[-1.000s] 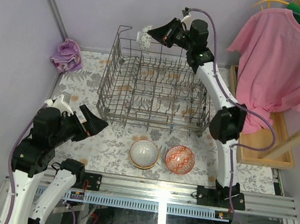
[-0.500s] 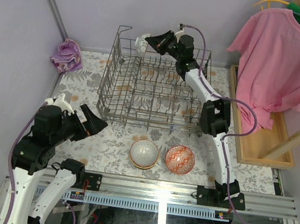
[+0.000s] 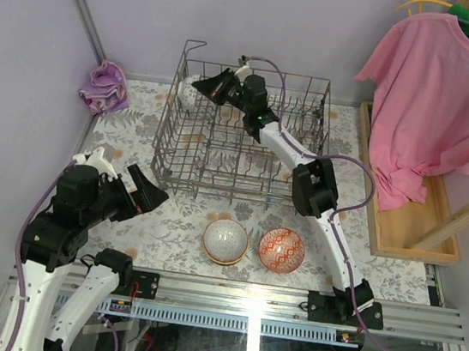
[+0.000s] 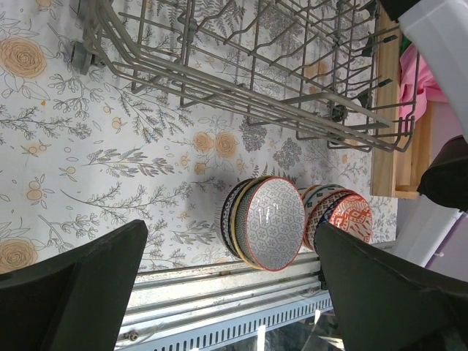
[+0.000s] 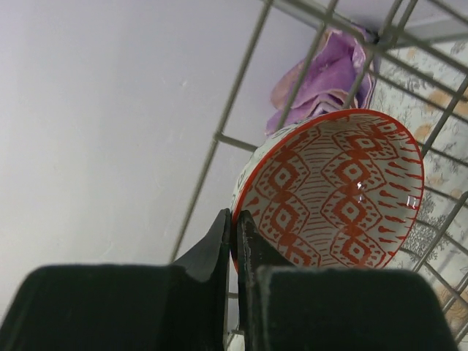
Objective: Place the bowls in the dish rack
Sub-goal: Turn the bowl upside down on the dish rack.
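My right gripper [image 3: 205, 86] reaches over the back left part of the dish rack [image 3: 237, 154]. It is shut on the rim of a red-and-white patterned bowl [image 5: 338, 191], which is tilted on edge among the rack wires [image 5: 241, 95]. From above this bowl [image 3: 187, 89] shows only as a pale patch near the rack's back left corner. Two stacks of bowls stand on the table in front of the rack: a grey-patterned stack [image 3: 225, 241] [image 4: 267, 223] and a red-patterned stack [image 3: 282, 250] [image 4: 344, 216]. My left gripper [image 3: 139, 189] [image 4: 234, 292] hangs open near the rack's front left corner, holding nothing.
A purple cloth [image 3: 105, 87] [image 5: 322, 80] lies at the back left by the wall. A pink shirt [image 3: 440, 90] hangs at the right over a wooden tray [image 3: 408, 233]. The floral tablecloth [image 4: 110, 146] covers the table, and a metal rail [image 3: 253, 299] runs along its near edge.
My right arm has swung left and down with the bowl, from above the rack's back edge to its back left corner. The left arm has stayed still.
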Robot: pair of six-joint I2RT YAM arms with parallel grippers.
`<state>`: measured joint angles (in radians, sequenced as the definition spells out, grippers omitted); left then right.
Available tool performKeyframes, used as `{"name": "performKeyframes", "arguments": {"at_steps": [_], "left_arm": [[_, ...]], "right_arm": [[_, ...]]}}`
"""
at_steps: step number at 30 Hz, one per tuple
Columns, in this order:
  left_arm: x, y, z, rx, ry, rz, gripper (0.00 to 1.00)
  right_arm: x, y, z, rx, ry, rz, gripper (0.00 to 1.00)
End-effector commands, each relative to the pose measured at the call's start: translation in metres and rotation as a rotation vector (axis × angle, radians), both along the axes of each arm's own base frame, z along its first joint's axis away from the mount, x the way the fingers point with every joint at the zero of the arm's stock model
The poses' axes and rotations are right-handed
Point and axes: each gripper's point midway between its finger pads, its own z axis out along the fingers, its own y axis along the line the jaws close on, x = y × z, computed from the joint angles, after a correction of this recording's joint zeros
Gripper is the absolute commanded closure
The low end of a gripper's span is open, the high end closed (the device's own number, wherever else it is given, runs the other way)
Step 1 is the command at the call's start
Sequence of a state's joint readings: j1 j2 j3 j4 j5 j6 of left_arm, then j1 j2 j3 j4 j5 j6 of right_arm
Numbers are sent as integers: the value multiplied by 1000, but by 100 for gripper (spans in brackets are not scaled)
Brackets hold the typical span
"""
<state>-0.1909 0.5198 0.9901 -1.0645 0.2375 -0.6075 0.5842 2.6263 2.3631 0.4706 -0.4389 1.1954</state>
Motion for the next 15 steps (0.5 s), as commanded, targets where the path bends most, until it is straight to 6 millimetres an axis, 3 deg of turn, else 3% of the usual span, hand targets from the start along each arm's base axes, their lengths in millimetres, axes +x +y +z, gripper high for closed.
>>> {"name": "performKeyframes", "arguments": {"at_steps": [1,15], "left_arm": [[-11,-6,-5,-3,23,-64,0],[-12,-7,-13,3,43,-69,0]], "right_arm": [[-8,5,57,111,-185,-7,100],[15,0,18,113,-171,-56,100]]}}
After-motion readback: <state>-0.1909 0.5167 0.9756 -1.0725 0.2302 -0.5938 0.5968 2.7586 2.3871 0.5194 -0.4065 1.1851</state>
